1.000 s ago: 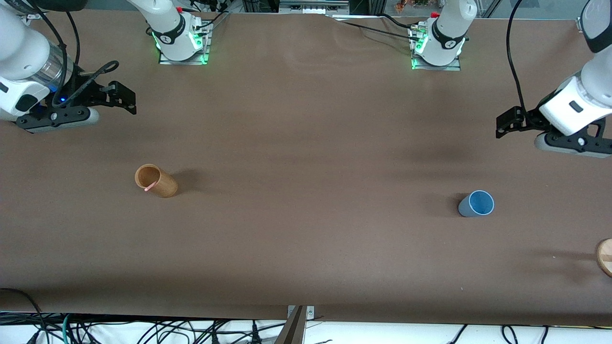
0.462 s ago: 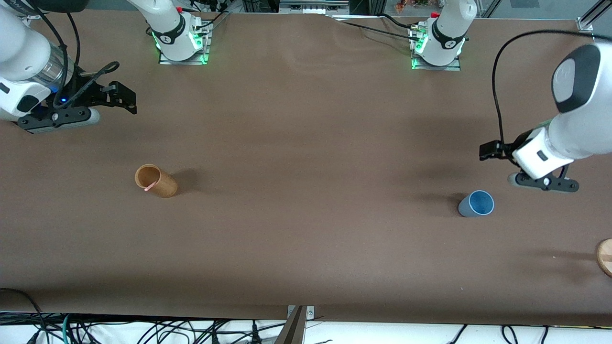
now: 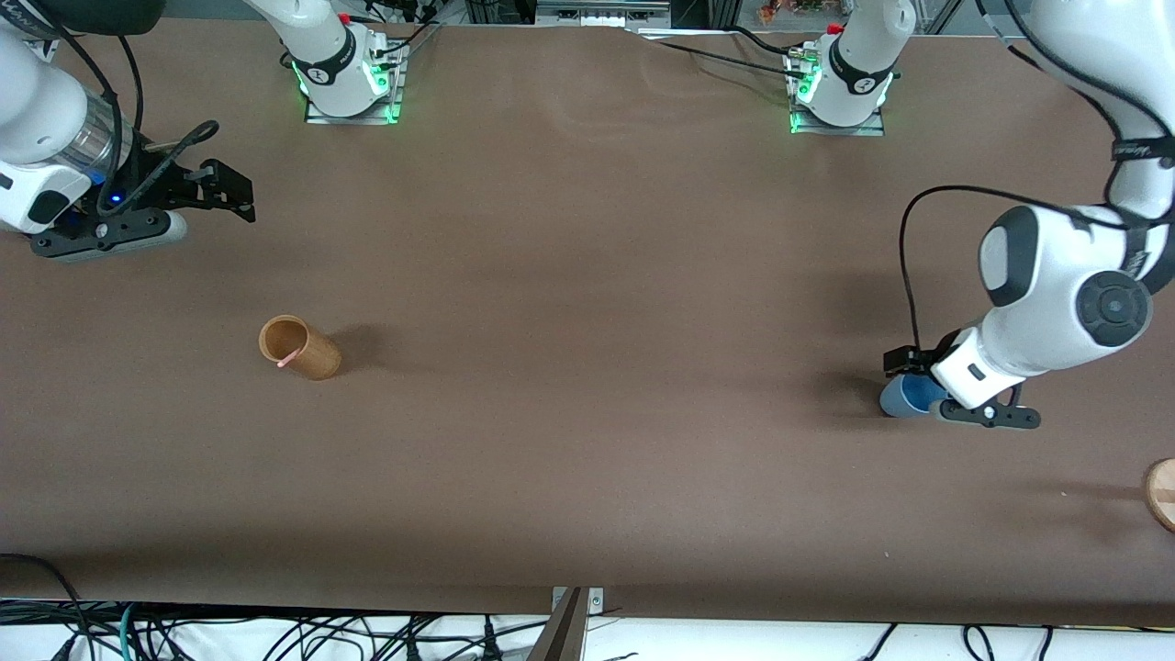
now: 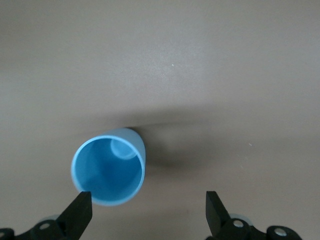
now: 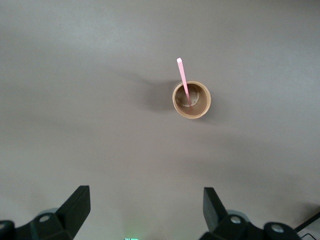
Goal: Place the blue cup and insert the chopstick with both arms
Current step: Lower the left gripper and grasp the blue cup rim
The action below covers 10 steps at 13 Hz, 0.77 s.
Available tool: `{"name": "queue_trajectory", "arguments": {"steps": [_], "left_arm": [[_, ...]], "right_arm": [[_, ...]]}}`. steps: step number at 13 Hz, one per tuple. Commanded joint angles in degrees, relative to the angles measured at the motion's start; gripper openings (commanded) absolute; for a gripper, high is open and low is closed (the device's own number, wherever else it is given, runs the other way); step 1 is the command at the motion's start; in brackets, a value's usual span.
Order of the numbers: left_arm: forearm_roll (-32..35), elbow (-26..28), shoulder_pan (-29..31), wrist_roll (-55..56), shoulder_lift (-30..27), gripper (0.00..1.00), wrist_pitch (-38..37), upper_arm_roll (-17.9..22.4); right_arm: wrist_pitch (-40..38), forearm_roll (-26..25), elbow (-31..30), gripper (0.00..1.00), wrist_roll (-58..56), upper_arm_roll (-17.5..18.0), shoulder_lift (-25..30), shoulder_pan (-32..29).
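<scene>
The blue cup [image 3: 900, 398] stands upright on the brown table toward the left arm's end. My left gripper [image 3: 904, 361] is just over it, open and empty. In the left wrist view the cup [image 4: 109, 167] shows its open mouth close to one finger [image 4: 79, 212], off the middle of the left gripper [image 4: 147, 212]. The pink chopstick [image 3: 288, 358] leans in a brown wooden cup [image 3: 300, 348] toward the right arm's end. My right gripper [image 3: 229, 188] waits open and empty above the table. The right wrist view shows the chopstick [image 5: 183, 82], the wooden cup [image 5: 191, 100] and the open right gripper [image 5: 145, 207].
A round wooden piece [image 3: 1162, 494] lies at the table's edge at the left arm's end, nearer the front camera than the blue cup. The two arm bases [image 3: 344, 78] [image 3: 840, 87] stand along the table's back. Cables [image 3: 275, 633] hang below the near edge.
My left arm has swung down and toward the table's middle, from high at the table's end to just over the blue cup. The right arm has barely moved.
</scene>
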<state>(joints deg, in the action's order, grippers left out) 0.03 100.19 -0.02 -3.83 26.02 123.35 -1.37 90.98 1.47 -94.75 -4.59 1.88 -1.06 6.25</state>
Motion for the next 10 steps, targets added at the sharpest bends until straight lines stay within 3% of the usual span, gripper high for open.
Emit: {"name": "queue_trajectory", "arguments": {"steps": [1,4,5,6,8,9,10], "left_arm": [[0.05,1.85,0.02,2.33,1.21,1.0,3.04,-0.03],[0.14,1.94,-0.25,3.39,3.41,1.0,6.46,-0.03],[0.14,1.94,-0.25,3.39,4.03,0.86,7.69,-0.03],[0.14,1.85,-0.07,3.39,4.21,0.5,7.7,-0.03],[0.14,1.85,0.19,3.39,4.21,0.11,7.7,-0.03],[0.14,1.85,0.19,3.39,4.3,0.0,7.7,-0.03],[0.14,1.94,0.28,3.3,4.3,0.0,7.61,-0.03]], "right_arm": [[0.69,0.11,-0.88,1.0,-0.86,-0.56,0.71,0.43],[0.78,0.11,-1.05,1.0,-0.95,-0.91,0.63,0.43],[1.04,0.03,-1.05,1.0,-0.95,-0.91,0.63,0.43],[1.22,0.02,-1.14,1.0,-0.95,-1.17,0.63,0.43],[3.75,-0.24,-1.93,1.0,-2.43,-1.35,-0.25,0.34],[6.55,-1.02,-2.37,1.0,-5.14,-1.7,-1.47,0.34],[9.89,-1.38,-3.07,1.0,-7.34,-2.31,-3.4,0.34]]}}
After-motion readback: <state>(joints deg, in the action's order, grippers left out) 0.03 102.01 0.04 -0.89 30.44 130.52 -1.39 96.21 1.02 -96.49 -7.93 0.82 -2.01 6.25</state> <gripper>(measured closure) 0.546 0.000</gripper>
